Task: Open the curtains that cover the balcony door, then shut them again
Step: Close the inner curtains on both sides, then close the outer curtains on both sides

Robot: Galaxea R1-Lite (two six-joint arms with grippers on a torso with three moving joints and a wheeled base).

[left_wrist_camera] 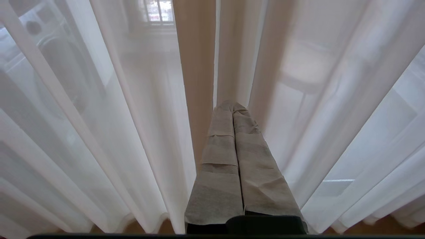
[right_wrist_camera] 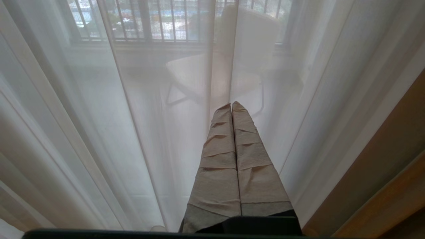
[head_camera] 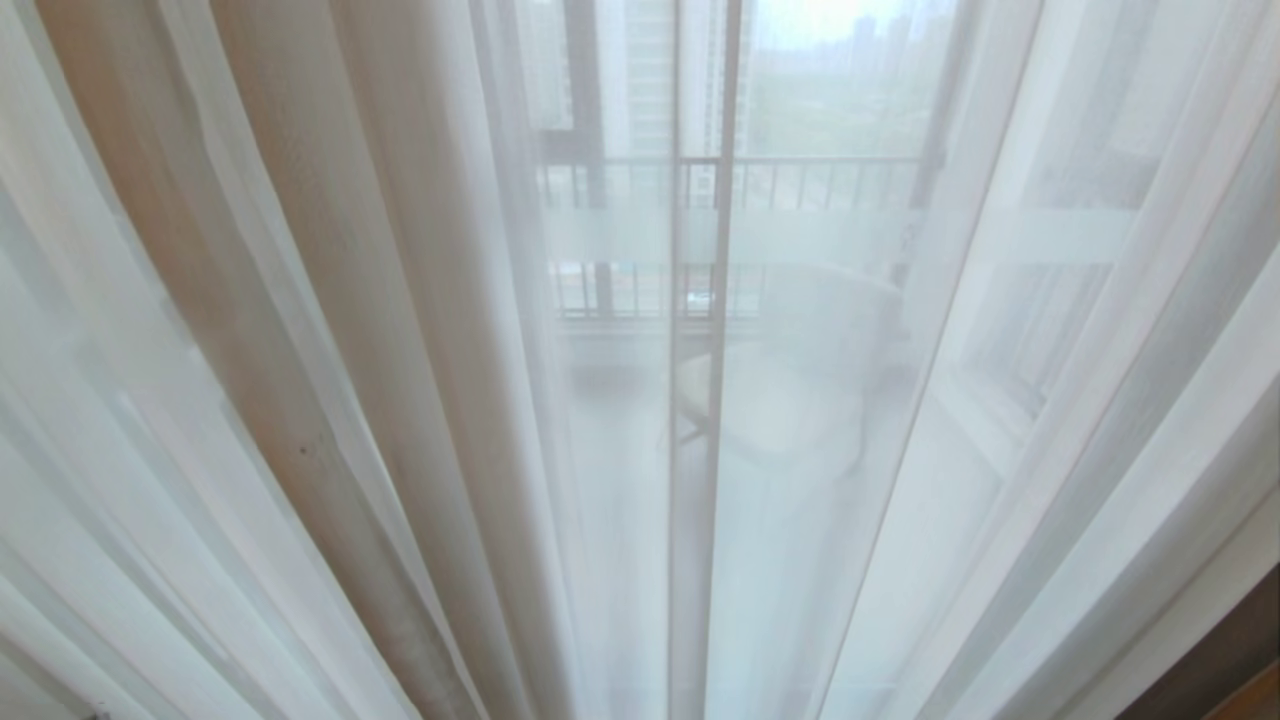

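The curtains' white sheers (head_camera: 300,420) hang drawn across the whole head view in long pleats, some folds tinted beige (head_camera: 250,300). Through them shows the balcony door (head_camera: 690,450), with a dark upright frame and a frosted band (head_camera: 820,235). Neither gripper is in the head view. In the left wrist view my left gripper (left_wrist_camera: 232,104) is shut with nothing in it, its taped fingers (left_wrist_camera: 219,159) pointing at a beige fold (left_wrist_camera: 196,66) between sheers (left_wrist_camera: 99,116). My right gripper (right_wrist_camera: 231,104) is also shut and holds nothing, just short of the sheers (right_wrist_camera: 132,132).
Beyond the glass stand a pale chair (head_camera: 800,400) and a barred railing (head_camera: 800,185). A brown wooden edge (head_camera: 1235,655) borders the curtains at the lower right, also seen in the right wrist view as a brown wooden strip (right_wrist_camera: 395,166). Wooden floor (left_wrist_camera: 132,229) shows under the hem.
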